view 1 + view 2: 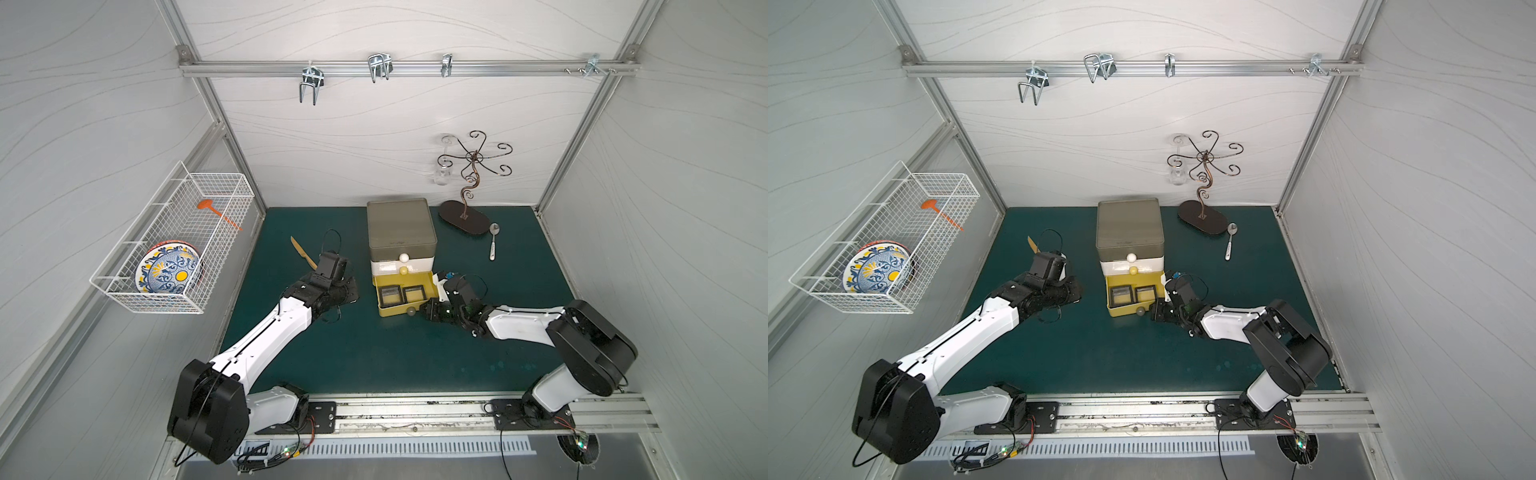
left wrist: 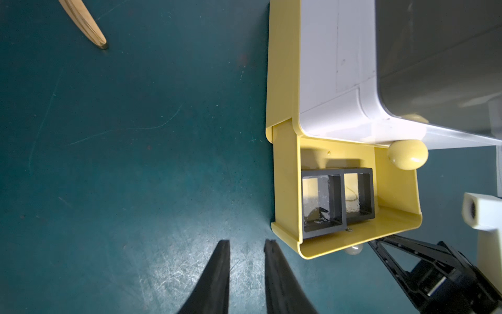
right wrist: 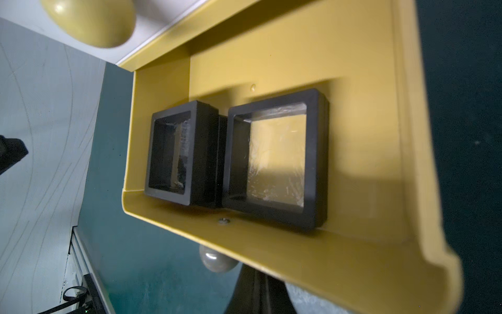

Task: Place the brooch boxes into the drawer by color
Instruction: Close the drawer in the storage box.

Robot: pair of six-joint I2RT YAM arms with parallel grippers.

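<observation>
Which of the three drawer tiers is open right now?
The yellow bottom tier: it is pulled out toward the robot, with two black-framed brooch boxes inside. The white middle tier and olive-grey top tier are pushed in.

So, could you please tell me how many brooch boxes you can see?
2. Both lie side by side in the open yellow drawer: one black box by its side wall, the other black box nearer the middle. More may be hidden in the closed tiers.
</observation>
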